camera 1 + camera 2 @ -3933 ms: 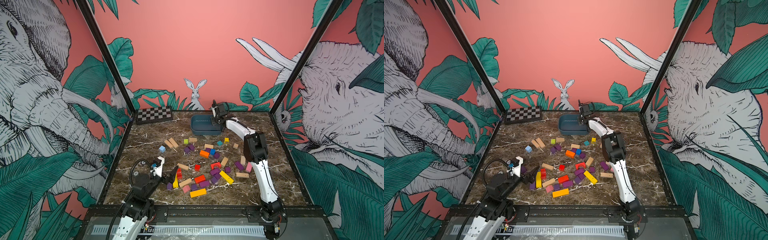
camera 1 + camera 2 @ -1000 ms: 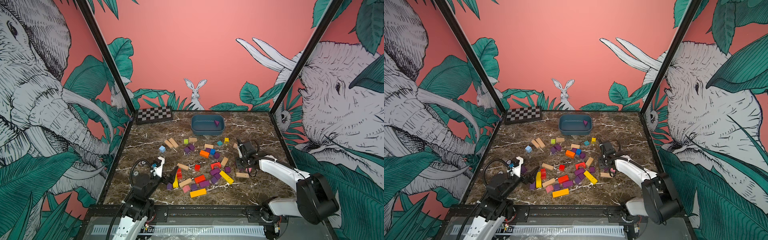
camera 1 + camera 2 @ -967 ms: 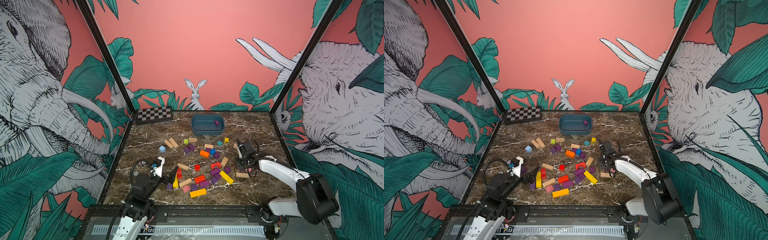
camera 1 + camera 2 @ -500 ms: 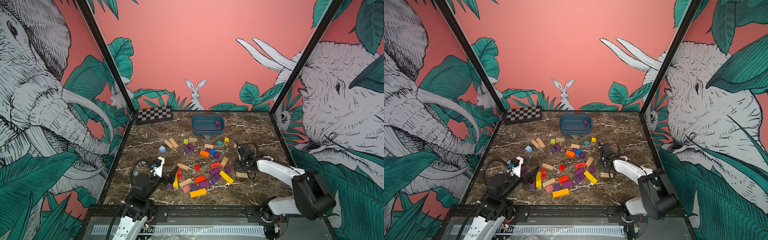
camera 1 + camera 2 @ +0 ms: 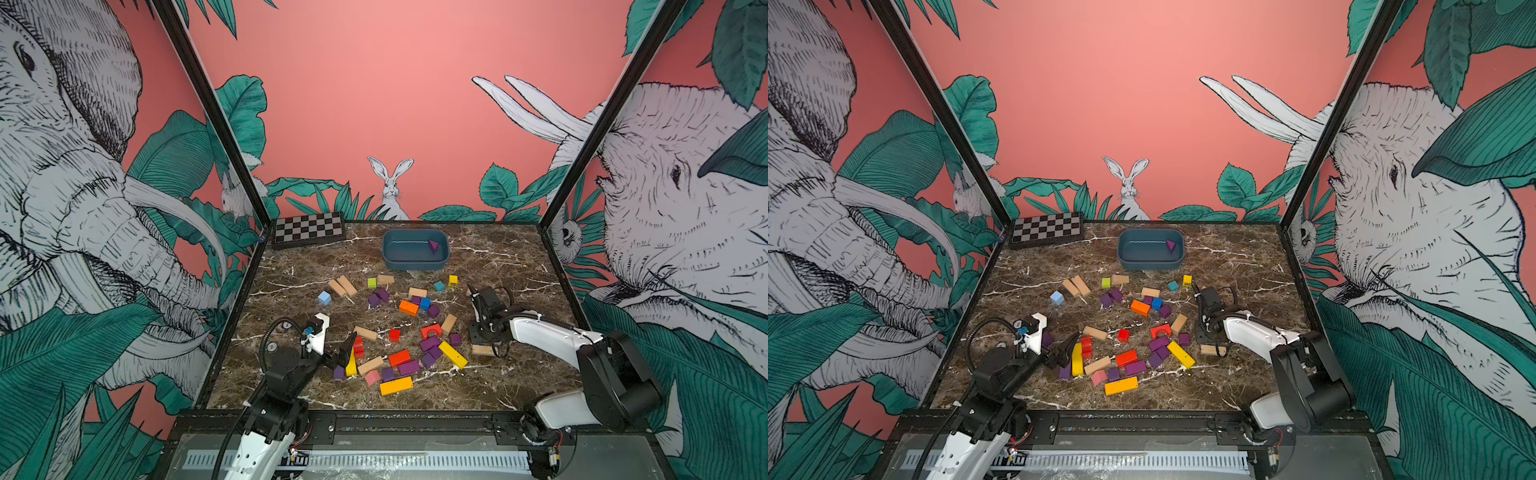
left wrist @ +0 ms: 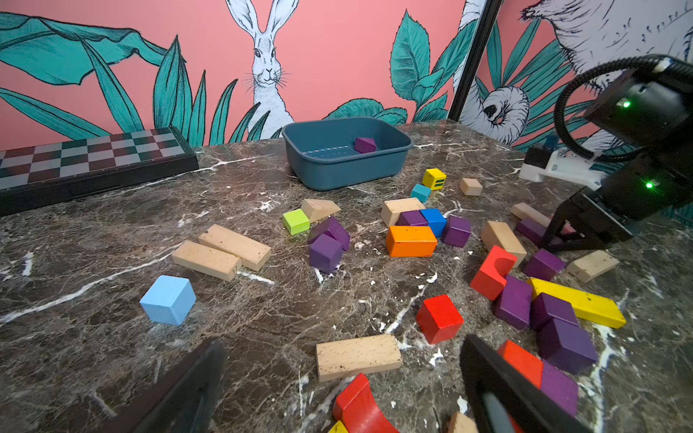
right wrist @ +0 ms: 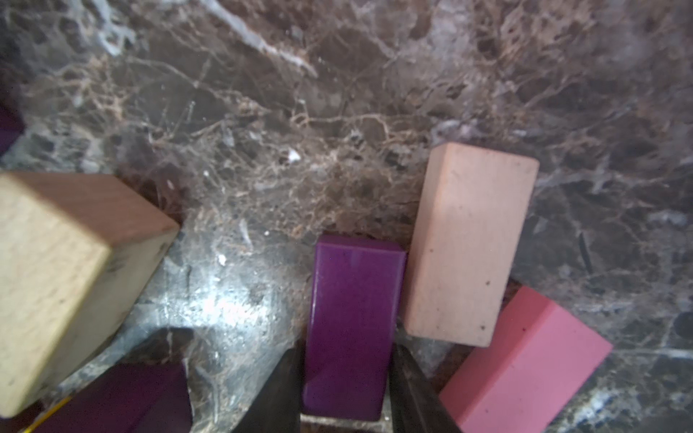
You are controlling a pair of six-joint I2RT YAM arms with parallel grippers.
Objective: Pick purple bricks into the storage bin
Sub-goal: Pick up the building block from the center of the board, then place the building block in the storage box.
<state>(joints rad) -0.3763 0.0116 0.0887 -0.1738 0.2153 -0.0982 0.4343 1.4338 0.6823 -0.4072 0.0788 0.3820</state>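
Observation:
The storage bin stands at the back middle of the marble table with one purple brick inside. Several purple bricks lie scattered among other coloured blocks mid-table. My right gripper is down on the table right of the pile. Its fingers press both long sides of a purple bar. My left gripper rests low at the front left, open, holding nothing.
A tan block and a pink block lie right against the gripped bar, with a tan cube on the other side. A checkerboard box sits at the back left. A yellow bar lies near the right gripper.
The right arm came back from the bin to the table's right side. Over the last second its jaws narrowed onto the purple bar. The left arm has not moved.

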